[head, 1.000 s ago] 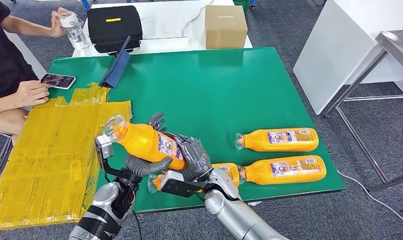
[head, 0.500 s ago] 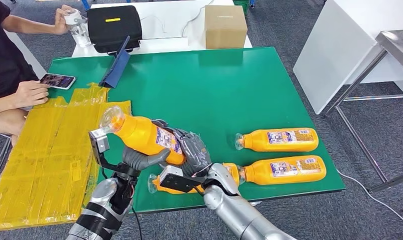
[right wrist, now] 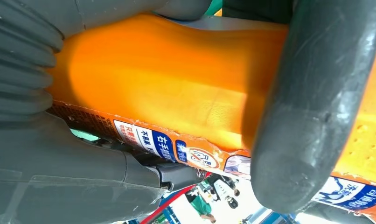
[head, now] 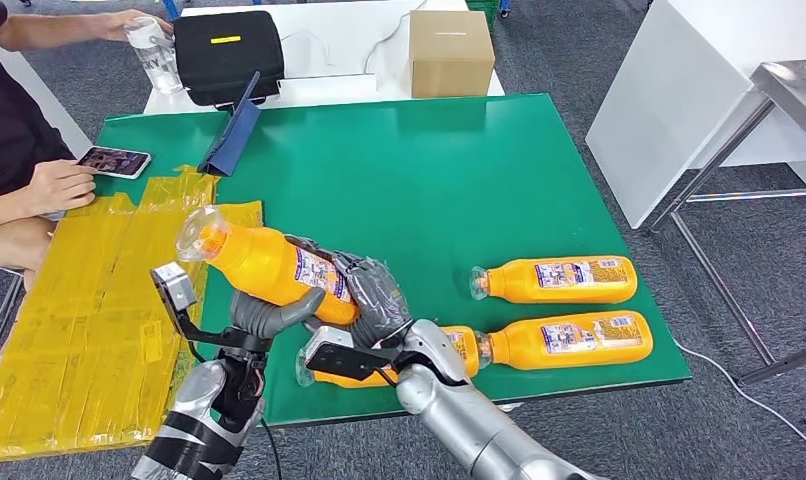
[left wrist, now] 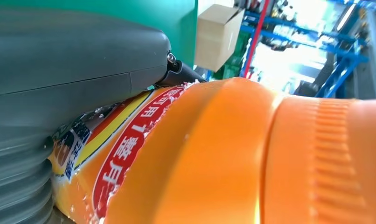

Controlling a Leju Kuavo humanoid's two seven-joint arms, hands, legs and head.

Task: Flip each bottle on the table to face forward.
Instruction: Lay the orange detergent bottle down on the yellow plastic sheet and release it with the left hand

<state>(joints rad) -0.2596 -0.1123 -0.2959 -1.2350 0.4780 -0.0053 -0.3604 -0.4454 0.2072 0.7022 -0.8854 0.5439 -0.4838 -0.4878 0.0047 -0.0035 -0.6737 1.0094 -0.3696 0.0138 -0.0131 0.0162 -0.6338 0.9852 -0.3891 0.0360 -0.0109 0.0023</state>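
**Orange bottle held by both hands over the tabletop**

The lifted bottle (head: pixel 269 270) is above the near left part of the green tabletop (head: pixel 409 170), cap toward the yellow sheet (head: pixel 89 300). The left hand (head: pixel 269 315) and right hand (head: pixel 374 300) both wrap their fingers around its body. It looks stiff, full and smooth, so the labelled middle seems the safest hold. The label carries Chinese characters; I read no brand.

We see our right hand (right wrist: pixel 144 140) wrapped around an orange bottle (right wrist: pixel 167 88), thick grey thumb (right wrist: pixel 312 107) crossing its torn blue-and-white label (right wrist: pixel 177 144).
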